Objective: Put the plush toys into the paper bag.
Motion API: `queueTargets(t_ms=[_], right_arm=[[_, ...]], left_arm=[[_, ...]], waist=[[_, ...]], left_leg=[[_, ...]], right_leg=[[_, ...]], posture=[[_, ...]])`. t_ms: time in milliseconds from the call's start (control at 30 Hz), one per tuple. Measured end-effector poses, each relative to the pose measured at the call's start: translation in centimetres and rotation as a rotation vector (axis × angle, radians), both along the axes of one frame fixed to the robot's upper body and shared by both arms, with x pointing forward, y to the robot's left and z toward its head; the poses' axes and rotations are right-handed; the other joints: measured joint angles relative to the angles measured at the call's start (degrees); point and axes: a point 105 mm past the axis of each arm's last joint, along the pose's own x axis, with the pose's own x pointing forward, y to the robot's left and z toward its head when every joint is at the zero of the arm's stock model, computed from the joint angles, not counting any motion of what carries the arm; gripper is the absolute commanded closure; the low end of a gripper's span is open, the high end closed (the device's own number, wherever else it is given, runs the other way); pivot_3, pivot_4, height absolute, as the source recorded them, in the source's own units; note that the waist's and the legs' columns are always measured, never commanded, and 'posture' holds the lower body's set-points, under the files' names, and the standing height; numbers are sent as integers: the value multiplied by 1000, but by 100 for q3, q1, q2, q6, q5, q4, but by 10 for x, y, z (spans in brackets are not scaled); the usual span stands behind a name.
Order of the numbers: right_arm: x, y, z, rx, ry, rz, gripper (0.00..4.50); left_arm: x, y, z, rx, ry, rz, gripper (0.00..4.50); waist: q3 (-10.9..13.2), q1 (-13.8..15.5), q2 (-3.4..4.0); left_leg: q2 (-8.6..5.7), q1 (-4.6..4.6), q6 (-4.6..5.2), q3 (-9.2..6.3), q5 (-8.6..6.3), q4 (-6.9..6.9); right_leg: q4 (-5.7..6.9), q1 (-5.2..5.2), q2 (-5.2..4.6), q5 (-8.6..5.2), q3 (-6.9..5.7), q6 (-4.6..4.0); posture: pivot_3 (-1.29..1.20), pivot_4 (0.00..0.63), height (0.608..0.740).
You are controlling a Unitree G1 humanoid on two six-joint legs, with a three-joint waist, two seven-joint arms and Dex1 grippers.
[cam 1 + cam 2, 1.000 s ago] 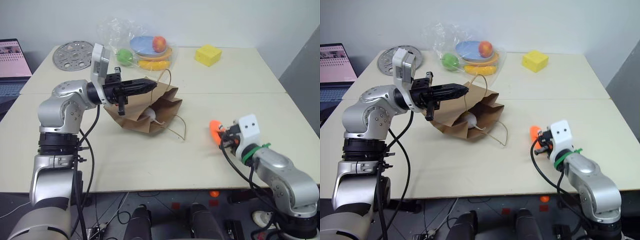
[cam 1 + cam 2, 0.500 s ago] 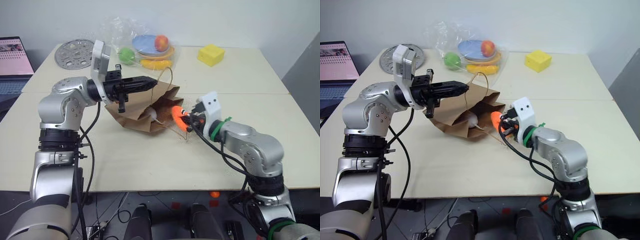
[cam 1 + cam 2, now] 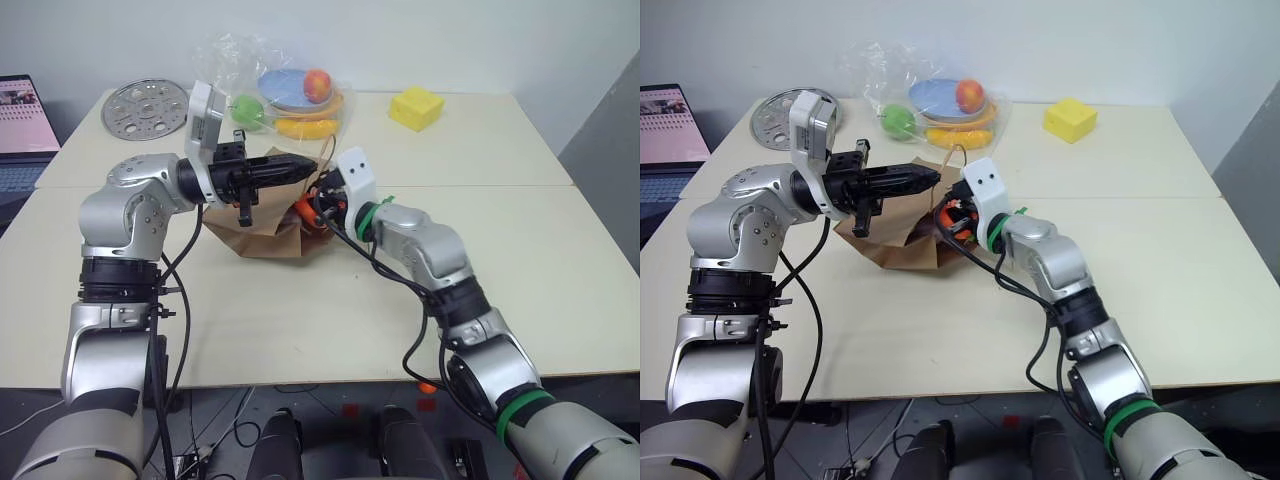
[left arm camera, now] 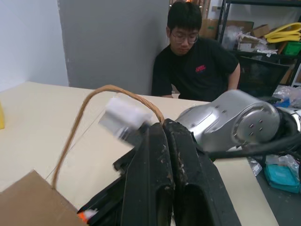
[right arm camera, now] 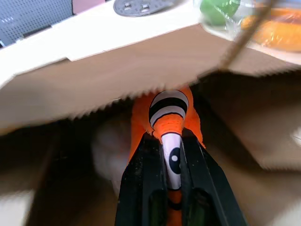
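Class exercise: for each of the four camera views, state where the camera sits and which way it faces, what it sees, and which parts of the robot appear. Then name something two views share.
Left eye: head camera, looking forward and down at the table; both arms show.
Right eye: the stereo twin, same scene.
Left wrist: looks along the left gripper holding the paper bag's handle, toward a seated person.
Right wrist: looks along the right gripper into the paper bag, jaws clamping the orange plush toy.
Shared: both wrist views show the bag.

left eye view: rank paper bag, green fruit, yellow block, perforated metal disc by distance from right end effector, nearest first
1. paper bag, right at the right end effector, which is at its mouth
2. green fruit, behind the bag, in clear plastic
3. yellow block, far right of table
4. perforated metal disc, far left corner
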Motion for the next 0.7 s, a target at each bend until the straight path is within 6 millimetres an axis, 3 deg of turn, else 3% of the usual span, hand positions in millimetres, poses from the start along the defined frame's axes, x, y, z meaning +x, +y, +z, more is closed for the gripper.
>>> queueTargets(t_ms=[100, 133, 200, 267, 533, 700], right_arm=[[10, 9, -11, -10, 4, -2, 4461], [11, 9, -16, -12, 9, -5, 3982], [12, 9, -23, -18, 18, -6, 3552], [14, 7, -24, -16, 17, -9, 2808], [6, -5, -10, 0, -39, 14, 44], [-15, -44, 9, 7, -71, -18, 44]], left_arm=[[-1, 0, 0, 4, 0, -1, 4500], [-2, -1, 1, 6, -4, -2, 4500], [-3, -1, 1, 11, -11, -3, 4500], [-4, -1, 0, 14, -12, -1, 4500], [-4, 1, -5, 16, 1, 15, 4500], [-5, 1, -4, 15, 0, 15, 4500]], waist=[[0, -32, 0], [0, -34, 0], [0, -34, 0], [1, -37, 1], [1, -28, 1], [0, 0, 1]], left_leg=[[0, 0, 0, 0, 0, -2], [0, 1, 0, -1, 0, -3], [0, 0, 0, -1, 0, -5], [0, 1, 0, -2, 0, -5], [0, 0, 0, -6, 0, -5], [-1, 0, 0, -6, 0, -6]], right_leg=[[0, 0, 0, 0, 0, 0], [0, 0, 0, 0, 0, 0], [0, 0, 0, 0, 0, 0], [1, 0, 0, 0, 0, 0], [2, -1, 0, 0, -4, 0], [1, 0, 0, 0, -4, 0]], posture=[[0, 150, 740], [0, 150, 740], [0, 150, 740], [0, 150, 740], [0, 150, 740], [0, 150, 740]])
